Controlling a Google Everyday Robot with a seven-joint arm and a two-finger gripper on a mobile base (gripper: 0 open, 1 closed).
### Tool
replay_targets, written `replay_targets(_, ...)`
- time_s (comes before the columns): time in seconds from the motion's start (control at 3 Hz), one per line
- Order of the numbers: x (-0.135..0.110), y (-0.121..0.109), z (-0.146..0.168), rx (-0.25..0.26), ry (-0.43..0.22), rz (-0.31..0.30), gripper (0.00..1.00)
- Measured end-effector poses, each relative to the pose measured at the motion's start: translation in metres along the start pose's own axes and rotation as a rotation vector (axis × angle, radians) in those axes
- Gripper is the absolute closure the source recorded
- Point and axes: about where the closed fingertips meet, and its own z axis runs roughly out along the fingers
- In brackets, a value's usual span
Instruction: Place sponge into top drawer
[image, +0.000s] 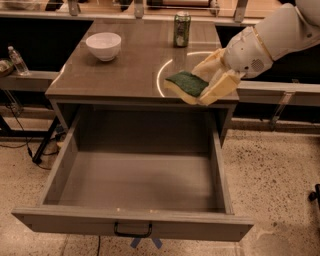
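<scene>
The sponge (186, 83), dark green on top with a pale yellow base, is held between the pale fingers (218, 86) of my gripper (207, 80). It hangs tilted just above the front right edge of the tabletop, over the back right of the drawer. The top drawer (135, 175) is pulled wide open below, grey-brown and empty inside, with a dark handle (133, 231) centred on its front panel. My white arm (270, 37) comes in from the upper right.
A white bowl (103, 45) stands at the table's back left. A green drinks can (181, 29) stands at the back centre. A water bottle (18, 60) stands on a ledge at the far left. Speckled floor lies on both sides of the drawer.
</scene>
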Motion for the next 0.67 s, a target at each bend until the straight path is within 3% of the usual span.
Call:
replay_targets(0.33, -0.002, 0.006, 0.014, -0.026, -0.035, -0.023, 1.00)
replay_targets(0.67, -0.005, 0.030, 0.026, -0.056, -0.059, -0.081, 1.00)
